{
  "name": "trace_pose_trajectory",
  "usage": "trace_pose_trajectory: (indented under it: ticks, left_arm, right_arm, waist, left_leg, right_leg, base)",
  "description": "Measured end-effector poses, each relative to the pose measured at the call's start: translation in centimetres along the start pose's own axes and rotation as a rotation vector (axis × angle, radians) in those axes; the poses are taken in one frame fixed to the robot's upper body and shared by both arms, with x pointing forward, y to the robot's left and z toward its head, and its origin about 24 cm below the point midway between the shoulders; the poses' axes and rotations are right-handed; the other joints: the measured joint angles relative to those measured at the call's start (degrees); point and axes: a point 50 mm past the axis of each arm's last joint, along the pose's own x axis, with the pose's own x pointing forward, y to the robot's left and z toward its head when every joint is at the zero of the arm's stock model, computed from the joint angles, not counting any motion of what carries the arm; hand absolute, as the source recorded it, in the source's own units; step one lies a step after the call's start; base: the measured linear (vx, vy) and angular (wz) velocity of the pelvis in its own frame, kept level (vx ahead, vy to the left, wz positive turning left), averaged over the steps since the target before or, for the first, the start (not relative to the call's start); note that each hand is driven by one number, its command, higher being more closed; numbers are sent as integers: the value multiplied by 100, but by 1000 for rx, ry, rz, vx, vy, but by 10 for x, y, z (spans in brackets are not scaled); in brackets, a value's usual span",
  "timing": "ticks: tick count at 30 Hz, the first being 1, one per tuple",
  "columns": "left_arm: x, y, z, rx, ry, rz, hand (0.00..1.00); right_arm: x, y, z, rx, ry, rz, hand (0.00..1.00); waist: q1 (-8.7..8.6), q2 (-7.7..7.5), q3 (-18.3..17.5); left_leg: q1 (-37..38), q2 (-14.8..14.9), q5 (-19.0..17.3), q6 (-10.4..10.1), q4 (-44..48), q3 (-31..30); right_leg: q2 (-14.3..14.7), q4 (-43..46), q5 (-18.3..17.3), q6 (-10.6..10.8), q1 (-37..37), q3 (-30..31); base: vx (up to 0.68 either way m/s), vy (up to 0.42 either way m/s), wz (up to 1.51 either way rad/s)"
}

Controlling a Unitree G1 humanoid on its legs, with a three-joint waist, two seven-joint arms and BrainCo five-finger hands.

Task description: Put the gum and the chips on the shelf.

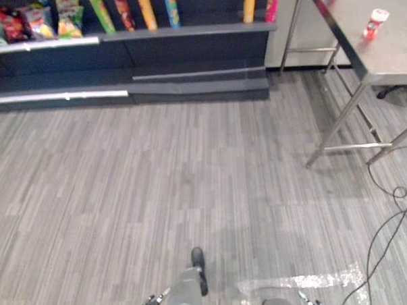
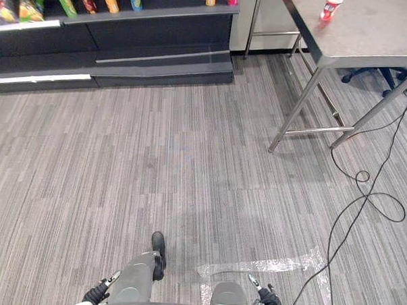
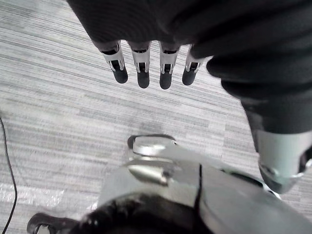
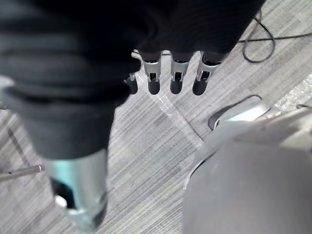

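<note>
Grey plank-pattern floor (image 1: 155,177) runs ahead of me to a dark, low shelf (image 1: 188,31) on my left and a steel table (image 1: 397,53) with a matte top and thin tube legs on my right.

The gum (image 1: 376,23), as I take it, is the small red-and-white tub standing on the table, well apart from the shelf. It looks like hard, smooth plastic. I judge it light, stiff, easy to tip and a little slippery, so I would wrap it round the middle, thumb opposite fingers.

Slim bright tubes (image 1: 145,8) and crinkly bags (image 1: 37,22) already sit on the shelf. Which chips I am to carry I cannot tell. A tube should be stiff and light, and I would grip it round the body. A bag is soft with brittle contents, so I would pinch it at the top seam.

My left hand (image 3: 142,63) and right hand (image 4: 176,78) hang over the floor, fingers straight and empty.
</note>
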Motion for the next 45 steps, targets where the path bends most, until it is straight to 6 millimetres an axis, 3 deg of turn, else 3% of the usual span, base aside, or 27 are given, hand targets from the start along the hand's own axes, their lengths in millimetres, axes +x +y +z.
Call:
trace_pose_trajectory:
  ticks: [2,3,5,8,10,11,13,14,16,19,20,21,22,23,24,26,27,30,32,34,35,36,37,39,40,42,45]
  left_arm:
    - [1,4,7,8,-17,7,0]
    - [2,4,8,9,-23,7,0]
    - [1,4,7,7,-21,10,0]
    - [0,7,2,8,-7,15,0]
    - [-1,8,2,20,-13,13,0]
    - [0,6,6,24,-29,7,0]
    - [0,3,6,47,-29,-6,0]
    - [0,0,4,57,-23,-17,0]
    - [0,-3,5,54,-26,-26,0]
    - [1,-6,9,45,-36,-32,0]
    - [1,-6,9,41,-36,-31,0]
    - [1,-4,8,33,-38,-23,0]
    - [1,-3,7,30,-38,-20,0]
    - [0,-6,2,7,-21,-18,0]
    - [0,-15,-3,-16,0,-32,0]
    - [0,-18,-3,-18,0,-40,0]
    - [0,-23,-3,-25,0,-52,0]
    - [2,-26,3,-25,-16,-63,0]
    - [4,-32,11,-27,-38,-76,0]
    - [4,-41,16,-71,-53,-99,0]
    - [4,-40,17,-70,-55,-97,0]
    - [5,-42,20,-68,-68,-104,0]
    - [5,-41,21,-65,-73,-110,0]
    - [5,-42,23,-100,-89,-110,0]
    - [5,-42,25,-108,-98,-111,0]
    - [5,-43,29,-132,-121,-115,0]
    - [4,-43,29,-141,-119,-114,0]
  right_arm:
    - [0,9,-2,9,2,23,0]
    - [1,12,-2,23,4,29,0]
    - [1,13,-2,42,4,28,0]
    - [0,18,-4,41,5,44,0]
    - [0,23,-2,14,-7,67,0]
    - [0,23,-1,14,-17,70,0]
    - [2,25,8,7,-45,78,0]
    - [3,25,13,-20,-65,88,0]
    - [3,27,19,-30,-91,103,0]
    - [3,30,23,-12,-109,114,0]
    - [3,30,23,-12,-112,113,0]
    - [3,29,22,-12,-108,105,0]
    - [3,28,22,-12,-107,104,0]
    - [4,27,24,-14,-114,102,0]
    - [5,25,33,-25,-136,98,0]
    - [6,23,36,-18,-143,91,0]
    - [5,16,34,-14,-133,72,0]
    - [4,8,26,-16,-97,47,0]
    - [4,2,23,-29,-78,33,0]
    - [4,0,22,-75,-66,38,0]
    - [4,0,22,-87,-62,43,0]
    - [4,0,22,-91,-61,48,0]
    - [4,-1,23,-89,-65,45,0]
    - [3,-6,21,-62,-59,33,0]
    - [3,-6,20,-53,-57,32,0]
    - [2,-8,17,-9,-56,15,0]
    - [1,-11,15,17,-57,2,0]
  waist:
    - [33,-161,-88]
    - [28,-200,-125]
    - [89,-215,-170]
    - [131,-228,-444]
    - [52,-224,-472]
    - [-18,-172,-435]
    - [-36,-150,-394]
    - [-55,-27,-326]
    - [-84,40,-313]
    - [-114,68,-292]
    - [-131,68,-292]
    - [-149,-11,-293]
    - [-149,-56,-262]
    - [-152,103,-219]
    - [-176,270,-191]
    - [-255,401,-210]
    - [-271,342,-169]
    - [-252,408,-217]
    - [-247,408,-228]
    - [-218,392,-217]
    - [-209,339,-189]
    - [-210,348,-192]
    - [-212,366,-200]
    - [-161,370,-202]
    - [-126,371,-201]
    - [-55,370,-199]
    - [-56,399,-198]
  left_leg:
    - [-110,-283,-291,225,174,207]
    - [-33,-456,-393,300,140,296]
    - [229,-570,-484,487,81,457]
    - [801,-647,-606,687,-298,800]
    - [1384,-728,-690,789,-663,834]
    - [1746,-765,-767,810,-912,800]
    - [2280,-771,-781,816,-1217,790]
    - [2677,-711,-781,816,-1373,813]
    - [2996,-597,-780,815,-1380,827]
    - [3240,-410,-831,724,-1442,818]
    - [3312,-362,-897,606,-1496,819]
    - [3509,-363,-1060,255,-1610,803]
    - [3652,-373,-1144,114,-1665,779]
    - [3832,-282,-1198,-51,-1754,738]
    - [3821,-121,-1052,-153,-1752,722]
    - [3861,-58,-733,-214,-1748,651]
    - [3983,20,-463,-353,-1710,639]
    - [3865,210,-333,-417,-1131,468]
    - [3195,435,-128,-746,299,64]
    - [2529,663,1007,-942,1891,-230]
    - [2431,733,1210,-994,2233,-231]
    - [2219,810,939,-1019,2799,-123]
    - [1987,833,412,-899,3259,-45]
    - [1410,721,-506,-503,3382,289]
    - [1257,677,-627,-444,3219,346]
    - [809,363,-703,-383,1669,274]
    - [763,23,-345,-476,-780,-337]
  right_leg:
    - [-245,51,281,16,-78,242]
    - [-406,162,545,266,-155,375]
    - [-523,337,831,335,-154,583]
    - [-530,1445,1606,544,-670,1031]
    - [-508,2740,2443,762,-1174,970]
    - [-442,3719,2406,820,-1549,887]
    - [-373,4591,1819,649,-1911,461]
    - [-337,4743,1319,285,-2093,-73]
    - [-252,4191,917,9,-2343,-725]
    - [-29,1991,1042,40,-2682,-1153]
    - [12,1191,1347,18,-2699,-1147]
    - [36,-156,2054,52,-2634,-1047]
    - [27,-410,2511,20,-2592,-1026]
    - [124,-285,3103,-211,-2547,-1028]
    - [279,-13,2809,-280,-2664,-1049]
    - [302,390,2436,-347,-2754,-1051]
    - [323,727,2086,-364,-2728,-1084]
    - [362,1052,1686,-395,-2645,-1153]
    - [409,1006,1505,-443,-2446,-1235]
    - [486,869,1367,-517,-2006,-1199]
    - [511,835,1292,-576,-1884,-1156]
    - [547,829,1225,-617,-1730,-1092]
    - [559,787,1178,-655,-1565,-1028]
    - [539,582,1081,-596,-1139,-837]
    - [522,551,1046,-562,-1074,-781]
    - [416,485,918,-401,-860,-624]
    - [350,472,715,-127,-686,-271]
  base:
    - [467,286,-18]
    - [559,324,2]
    - [458,253,-28]
    - [392,182,-55]
    - [404,193,-21]
    - [425,171,-6]
    - [331,66,-9]
    - [362,26,-14]
    - [284,-41,0]
    - [298,-163,31]
    - [394,-247,48]
    - [417,-258,42]
    - [515,-299,22]
    - [424,-251,-10]
    - [493,-312,-18]
    - [440,-306,-6]
    - [391,-244,6]
    - [323,-189,6]
    - [207,-145,15]
    - [342,-114,-14]
    - [314,-37,-30]
    - [236,-21,-25]
    - [281,-17,-30]
    - [290,22,-37]
    - [244,87,-47]
    - [252,169,-46]
    - [306,290,-62]
